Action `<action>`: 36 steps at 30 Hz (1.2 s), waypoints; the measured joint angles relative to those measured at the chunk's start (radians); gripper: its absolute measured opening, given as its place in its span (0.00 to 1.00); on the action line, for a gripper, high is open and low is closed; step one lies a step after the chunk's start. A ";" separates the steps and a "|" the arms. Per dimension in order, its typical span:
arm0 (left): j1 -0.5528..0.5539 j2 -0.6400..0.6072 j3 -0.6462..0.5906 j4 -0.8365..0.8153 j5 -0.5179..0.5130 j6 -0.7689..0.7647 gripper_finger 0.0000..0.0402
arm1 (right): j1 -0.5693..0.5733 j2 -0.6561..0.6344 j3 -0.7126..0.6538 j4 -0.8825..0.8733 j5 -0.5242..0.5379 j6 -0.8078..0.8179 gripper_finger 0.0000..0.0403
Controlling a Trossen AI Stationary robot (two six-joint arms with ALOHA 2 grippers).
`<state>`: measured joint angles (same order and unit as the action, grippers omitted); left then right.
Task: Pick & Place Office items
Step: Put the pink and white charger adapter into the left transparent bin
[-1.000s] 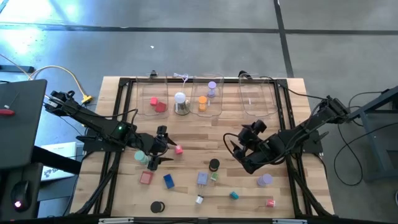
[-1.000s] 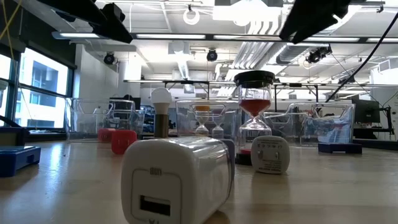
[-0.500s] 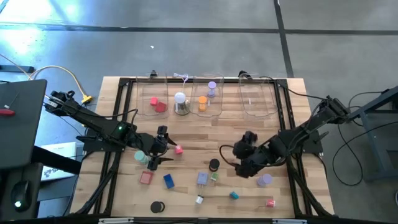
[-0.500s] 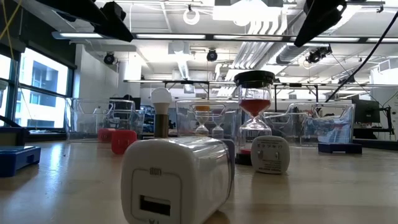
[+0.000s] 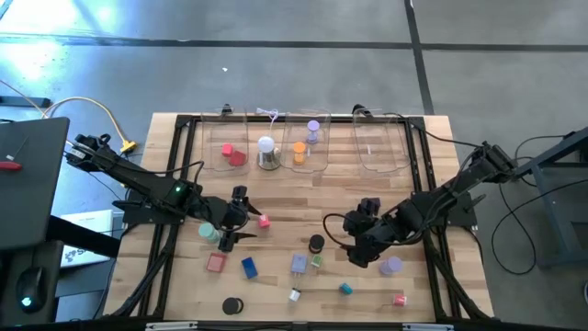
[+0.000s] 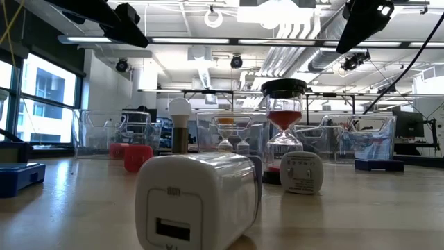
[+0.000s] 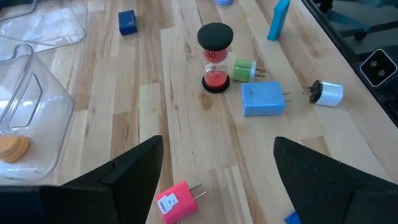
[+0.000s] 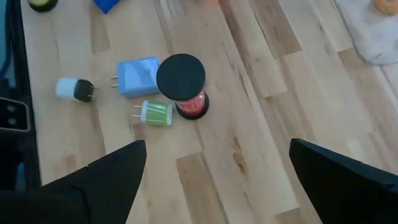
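Nearest the lower edge of the high view, a black disc point(image 5: 231, 304) is lying at lower left, with a small white plug point(image 5: 295, 295), a teal piece point(image 5: 346, 289) and a pink piece point(image 5: 400, 299) strung toward the lower right; bare wood is showing between them.

1 row farther up, a pink block point(image 5: 216, 262), a dark blue block point(image 5: 249, 267), a light blue plug adapter point(image 5: 299, 264) and a green plug point(image 5: 316, 261) are sitting left of centre, and a lavender disc point(image 5: 392, 267) is lying to the right.

The right gripper point(image 5: 342, 232) is hanging right of centre with its fingers spread wide and holding nothing, just beside a black-capped sand timer with red sand point(image 5: 316, 244). In the right wrist view the timer point(image 8: 182, 85) is standing upright, with open planks between it and the 2 dark fingers point(image 8: 106, 180).

The left gripper point(image 5: 241, 219) is hovering left of centre, fingers apart and empty, with a pink plug point(image 5: 265, 221) just beside it and a teal cylinder point(image 5: 208, 231) near the wrist.

Beyond, a clear band of table point(image 5: 303, 193) is running across to the far edge, where clear bins point(image 5: 371, 147) are lining up; they are holding red pieces point(image 5: 235, 156), an orange piece point(image 5: 299, 153) and a purple piece point(image 5: 313, 131), with a white dome on a silvery base standing between two of them.
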<state>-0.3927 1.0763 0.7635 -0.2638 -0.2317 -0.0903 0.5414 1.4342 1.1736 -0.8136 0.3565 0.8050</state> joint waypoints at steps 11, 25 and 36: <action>0.000 0.000 0.000 0.000 0.000 -0.038 0.74 | 0.002 0.000 0.000 0.019 -0.071 0.024 0.96; 0.000 0.000 0.000 -0.001 0.000 -0.037 0.74 | 0.029 0.000 0.000 0.019 -0.219 0.052 0.96; 0.000 0.000 0.000 -0.001 -0.001 -0.037 0.74 | 0.065 0.000 0.000 0.019 -0.202 0.155 0.96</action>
<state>-0.3927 1.0768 0.7635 -0.2646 -0.2323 -0.1272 0.6061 1.4342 1.1736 -0.7944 0.1543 0.9599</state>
